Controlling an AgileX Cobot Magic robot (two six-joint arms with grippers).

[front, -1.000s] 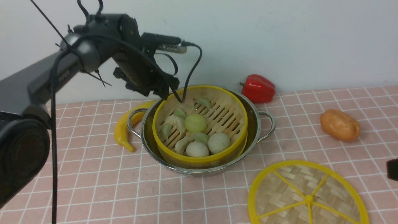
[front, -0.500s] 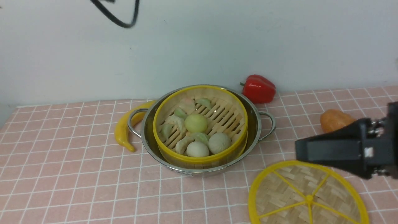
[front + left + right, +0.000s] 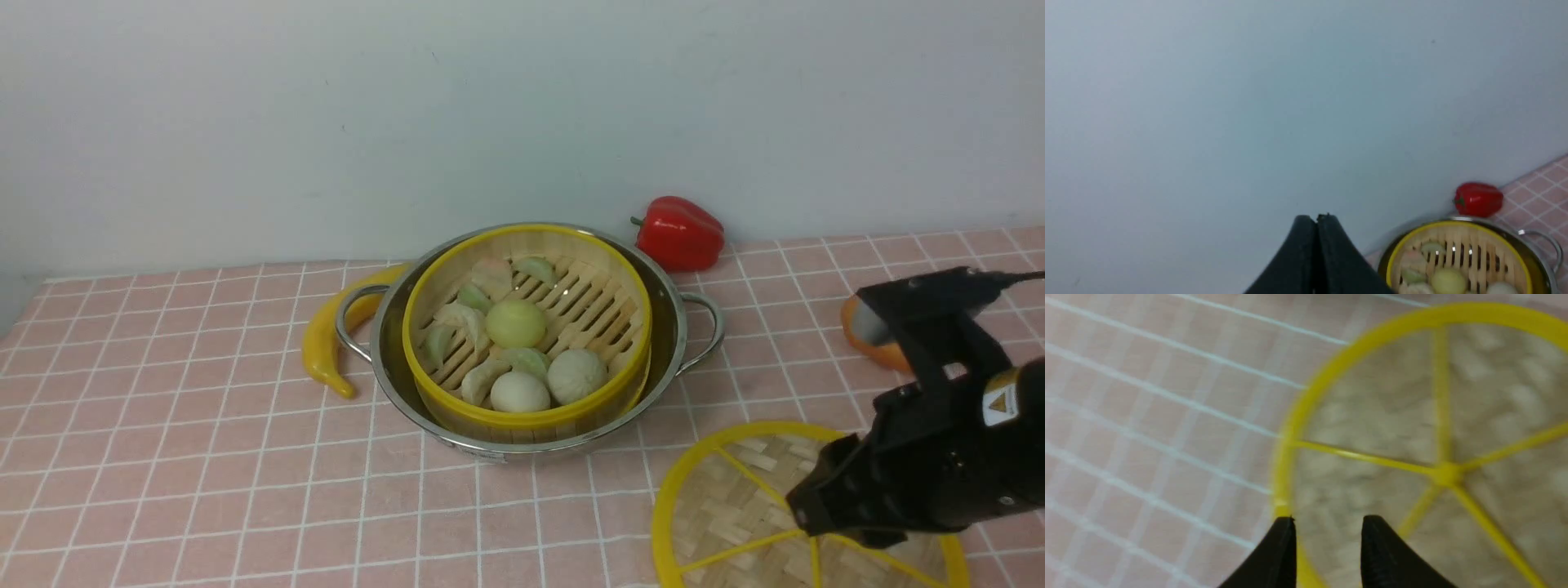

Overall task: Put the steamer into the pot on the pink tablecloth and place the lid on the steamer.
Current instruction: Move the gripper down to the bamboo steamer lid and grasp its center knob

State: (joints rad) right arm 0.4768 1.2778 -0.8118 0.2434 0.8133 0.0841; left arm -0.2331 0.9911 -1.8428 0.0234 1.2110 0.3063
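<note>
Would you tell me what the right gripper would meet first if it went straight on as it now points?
Most likely the lid, just inside its yellow rim: the right gripper points down at it, jaws open; the remaining gap is unclear.

Front view looks across the pot [image 3: 668, 327]; left wrist shares it; right wrist, close above the lid [image 3: 1384, 396].
</note>
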